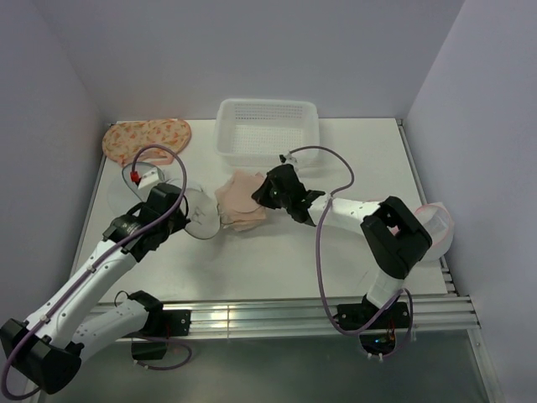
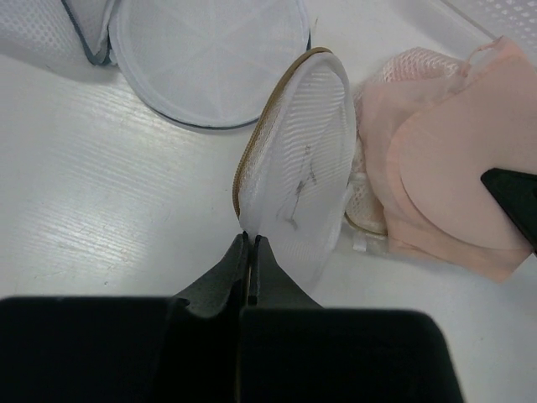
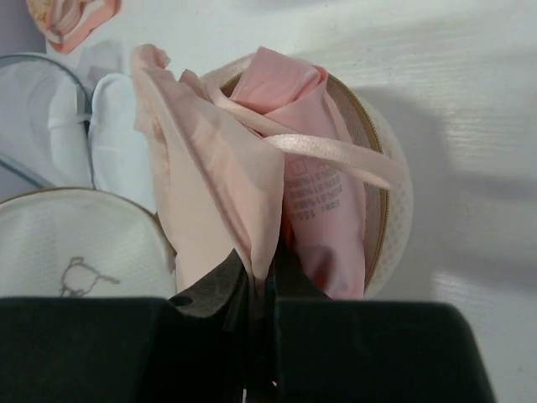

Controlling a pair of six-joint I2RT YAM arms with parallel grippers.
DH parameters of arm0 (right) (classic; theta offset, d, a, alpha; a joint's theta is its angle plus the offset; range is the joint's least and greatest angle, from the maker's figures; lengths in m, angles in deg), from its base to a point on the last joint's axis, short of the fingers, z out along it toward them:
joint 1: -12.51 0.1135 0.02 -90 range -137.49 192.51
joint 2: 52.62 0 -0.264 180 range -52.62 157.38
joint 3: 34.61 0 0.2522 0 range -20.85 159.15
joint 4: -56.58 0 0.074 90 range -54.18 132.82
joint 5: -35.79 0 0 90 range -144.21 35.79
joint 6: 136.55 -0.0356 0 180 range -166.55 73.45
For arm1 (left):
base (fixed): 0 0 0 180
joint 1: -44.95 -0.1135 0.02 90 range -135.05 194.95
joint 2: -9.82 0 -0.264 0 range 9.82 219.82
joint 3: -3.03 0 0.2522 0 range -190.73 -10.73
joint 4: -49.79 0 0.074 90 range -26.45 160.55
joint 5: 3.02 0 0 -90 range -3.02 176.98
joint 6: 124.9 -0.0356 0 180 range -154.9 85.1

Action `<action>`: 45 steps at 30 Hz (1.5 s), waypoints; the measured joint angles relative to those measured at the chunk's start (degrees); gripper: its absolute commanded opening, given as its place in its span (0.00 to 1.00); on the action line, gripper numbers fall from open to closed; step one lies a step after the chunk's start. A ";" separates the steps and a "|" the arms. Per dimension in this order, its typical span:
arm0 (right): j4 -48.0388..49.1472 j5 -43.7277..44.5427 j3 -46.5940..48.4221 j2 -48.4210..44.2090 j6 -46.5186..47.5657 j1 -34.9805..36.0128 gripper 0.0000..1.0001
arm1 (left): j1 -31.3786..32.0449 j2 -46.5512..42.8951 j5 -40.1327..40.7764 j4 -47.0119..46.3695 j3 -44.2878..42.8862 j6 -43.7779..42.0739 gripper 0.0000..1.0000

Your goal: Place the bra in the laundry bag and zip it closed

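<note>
Evidently, the step in hand is getting the bra into the laundry bag, and both arms are meeting at the centre of the top view. The left gripper is pinching shut on the pinkish-tan zip rim of the bag's lid. It is holding that mesh flap, the one with the small black drawing, tipped up on edge at the middle of the left wrist frame. The right gripper is clamping narrow on a fold of peach fabric at the lower middle of its own frame.

The bra is lying partly in the bag's other half. One cup and a care label appear to be sitting inside the tan rim, a strap is crossing that rim toward the right, and a broad fold is draping over the left side, outside it.

To do this well, the right arm is probably needing to press the gathered fabric down toward the middle of the open shell. It should then tuck the strap and the loose fold inside before letting go, since anything lying across the zip track is likely to jam the slider. The left arm is best holding the lid well back, leaving a wide opening.

The grey-rimmed mesh bags at the upper left of the left wrist frame and the white basket at the upper middle of the top view are standing apart from the work on the counter.
</note>
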 measured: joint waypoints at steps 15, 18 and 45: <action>-15.67 20.72 12.76 4.68 11.04 7.41 0.00 | 0.04 -2.62 -0.04 1.86 -7.19 -0.59 0.00; -16.41 23.17 13.22 4.83 13.44 9.66 0.00 | 0.04 -2.38 -0.13 1.55 -7.98 -1.53 0.00; -19.32 21.22 24.76 17.27 21.35 14.38 0.00 | 2.12 -0.63 -3.91 -3.15 -15.26 -7.43 0.00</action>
